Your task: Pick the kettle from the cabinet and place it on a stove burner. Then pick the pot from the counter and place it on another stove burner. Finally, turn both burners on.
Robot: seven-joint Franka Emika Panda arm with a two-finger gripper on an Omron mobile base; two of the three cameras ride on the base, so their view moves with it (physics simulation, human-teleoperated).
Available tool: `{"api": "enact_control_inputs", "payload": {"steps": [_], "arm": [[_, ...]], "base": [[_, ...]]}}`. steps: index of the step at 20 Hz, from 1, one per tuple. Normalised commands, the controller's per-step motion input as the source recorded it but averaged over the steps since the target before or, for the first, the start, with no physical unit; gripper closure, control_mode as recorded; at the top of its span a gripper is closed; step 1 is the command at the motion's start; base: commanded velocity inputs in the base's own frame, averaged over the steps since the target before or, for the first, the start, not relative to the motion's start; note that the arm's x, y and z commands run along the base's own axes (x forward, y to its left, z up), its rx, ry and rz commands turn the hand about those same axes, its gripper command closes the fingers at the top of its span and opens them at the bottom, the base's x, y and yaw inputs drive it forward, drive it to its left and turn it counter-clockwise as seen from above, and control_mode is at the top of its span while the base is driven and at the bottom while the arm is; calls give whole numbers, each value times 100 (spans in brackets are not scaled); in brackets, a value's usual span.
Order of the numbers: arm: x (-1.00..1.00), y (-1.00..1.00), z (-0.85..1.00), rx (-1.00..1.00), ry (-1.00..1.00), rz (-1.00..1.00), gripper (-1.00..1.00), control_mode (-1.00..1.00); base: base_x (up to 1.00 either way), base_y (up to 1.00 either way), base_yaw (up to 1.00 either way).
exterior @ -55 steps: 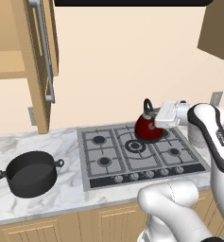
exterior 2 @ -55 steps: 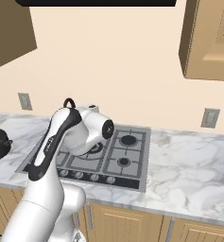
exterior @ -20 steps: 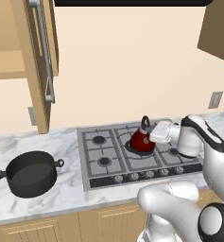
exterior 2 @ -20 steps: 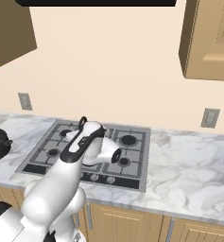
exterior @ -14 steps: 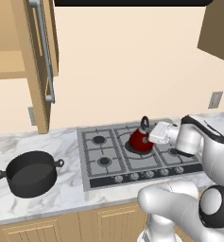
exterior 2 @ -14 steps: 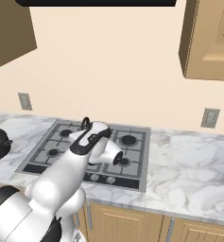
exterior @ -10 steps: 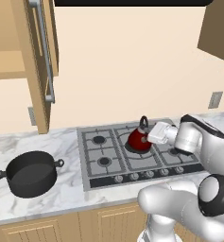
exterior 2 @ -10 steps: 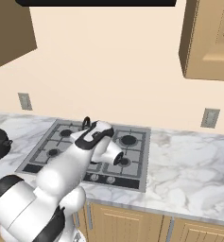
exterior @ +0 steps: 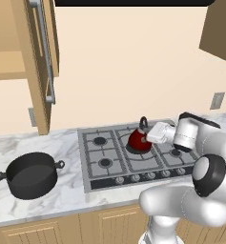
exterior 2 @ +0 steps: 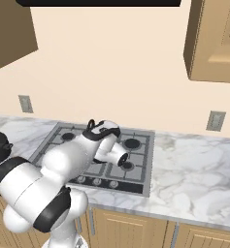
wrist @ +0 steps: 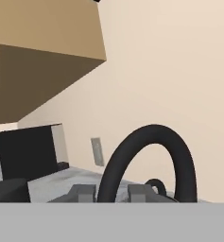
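Observation:
The dark-red kettle (exterior: 138, 140) stands on the grey cooktop (exterior: 109, 152), over the burner in its middle. My gripper (exterior: 148, 135) reaches it from the right and is shut on the black arched handle (wrist: 151, 158); one leg of the arch passes between my fingertips (wrist: 83, 193). I cannot tell if the kettle rests on the grate. In the right base view my arm covers the kettle body and just the handle top (exterior 2: 90, 125) shows. The black pot (exterior: 31, 174) sits on the marble counter (exterior: 62, 195), left of the cooktop. The cabinet door (exterior: 38, 62) stands open at upper left.
Free burners lie left (exterior: 100, 141) and right (exterior: 175, 153) of the kettle, with the knob row (exterior: 150, 176) along the front. A wall outlet (exterior: 217, 100) is at the right. A tall black boxy appliance (wrist: 26, 152) stands on the counter past the pot.
The kettle came down and to the left from above the cooktop to the middle burner, then barely moved in the last second. My elbow has swung up in the picture.

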Motion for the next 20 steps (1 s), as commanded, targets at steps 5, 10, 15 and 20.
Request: {"api": "enact_control_inputs", "payload": {"steps": [5, 10, 15, 20], "arm": [[27, 0, -5, -3, 7, -2, 100, -100], [19, 0, -19, 0, 3, 0, 100, -100], [2, 0, -26, 0, 2, 0, 100, -100], [9, -1, -16, 0, 0, 0, 100, -100]], "base": [[0, 0, 0], [0, 0, 0], [0, 0, 0], [0, 0, 0]]}}
